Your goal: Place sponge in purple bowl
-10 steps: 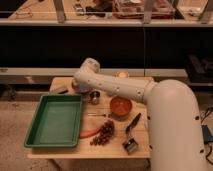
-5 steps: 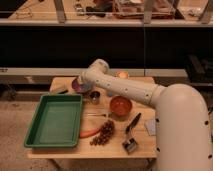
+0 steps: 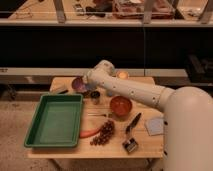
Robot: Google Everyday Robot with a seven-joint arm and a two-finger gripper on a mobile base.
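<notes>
I've got the arm stretched across the counter (image 3: 145, 145) toward its far left corner, gripper (image 3: 88, 83) right at the purple bowl (image 3: 78, 83), mostly hidden behind the wrist; can't tell how the jaws stand. Sponge is visible on the counter at the right, so it's neither in the jaws nor in the bowl. I judge the task near its end: release and pull back probably left. Orange bowl (image 3: 121, 105) sits mid-counter, green tray (image 3: 54, 120) on the left edge.
</notes>
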